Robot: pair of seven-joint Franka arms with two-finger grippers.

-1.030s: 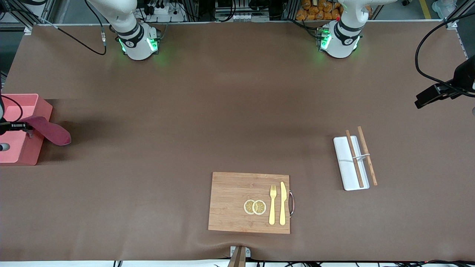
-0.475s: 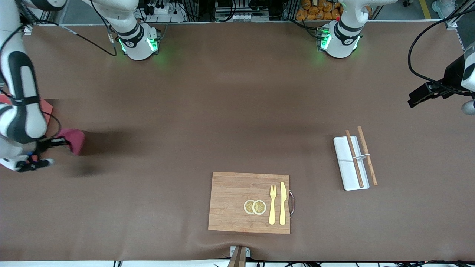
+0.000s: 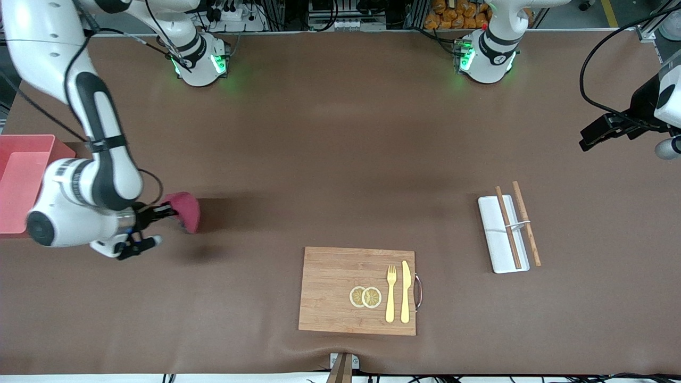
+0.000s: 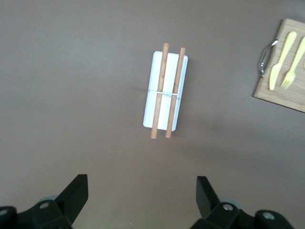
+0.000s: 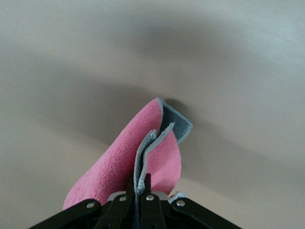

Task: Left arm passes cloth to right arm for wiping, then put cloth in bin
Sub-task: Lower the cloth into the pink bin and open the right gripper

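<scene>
Right gripper (image 3: 169, 213) is clamped tight on the cloth (image 3: 183, 210); the fingertips (image 5: 139, 187) are seen pinching a folded edge in the right wrist view. The cloth is held up over bare table, between the bin (image 3: 24, 183) and the cutting board (image 3: 357, 290), with most of it hanging free past the fingers.

Left gripper (image 4: 143, 200) is spread wide with nothing held, parked high over the table at the left arm's end, above the white tray (image 3: 503, 233). That arm is judged to be waiting.

Cloth handling, as a judgement: light, soft, fuzzy, no stiffness. It is expected to drape and swing when carried, and to bunch when pressed flat. Slip risk looks low because 2 layers are pinched together. The grey edge (image 5: 178, 124) is curled under. For wiping, a hold near a folded edge is best, so the loose part can be dragged flat.

Surroundings:
- The bin stands at the right arm's end of the table, open-topped, and nothing is seen inside it.
- The cutting board lies nearer the front camera, carrying 2 lemon slices (image 3: 365, 297), a fork (image 3: 391, 293) and a knife (image 3: 405, 291).
- 2 wooden chopsticks (image 3: 517, 226) are laid on the white tray.

Nothing stands between cloth and bin. The board's utensils could be knocked if a wipe is run across it.
</scene>
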